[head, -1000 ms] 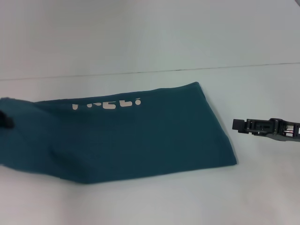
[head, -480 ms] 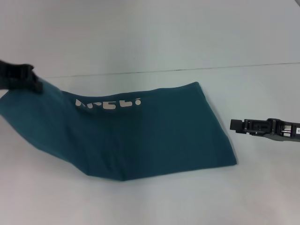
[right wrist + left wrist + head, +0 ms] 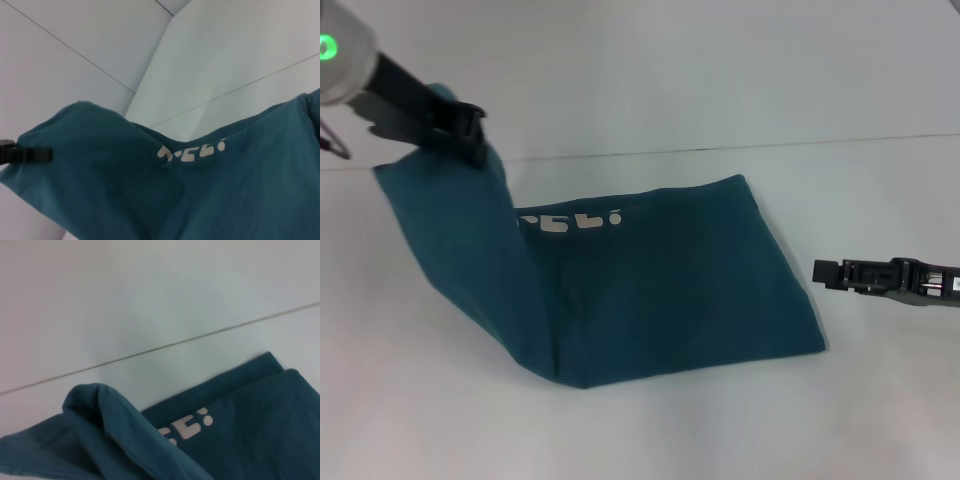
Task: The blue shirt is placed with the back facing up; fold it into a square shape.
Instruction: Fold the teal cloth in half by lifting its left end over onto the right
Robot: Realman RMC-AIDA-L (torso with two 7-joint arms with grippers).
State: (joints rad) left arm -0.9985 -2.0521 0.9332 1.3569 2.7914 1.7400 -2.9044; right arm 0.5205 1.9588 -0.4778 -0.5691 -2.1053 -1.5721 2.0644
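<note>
**Left pincer lifts one end of the shirt**

The left pincer (image 3: 472, 140) is clamped on the left end of the blue shirt (image 3: 650, 290), holding it raised above the white tabletop (image 3: 720, 430). The rest lies flat, white lettering (image 3: 570, 221) showing. The right pincer (image 3: 825, 271) hovers just beside the shirt's right edge, partly open and empty.

A white table (image 3: 650, 430) fills the frame. The blue shirt (image 3: 660, 290) lies at its center; the shirt's left end is raised off the surface.
</note>
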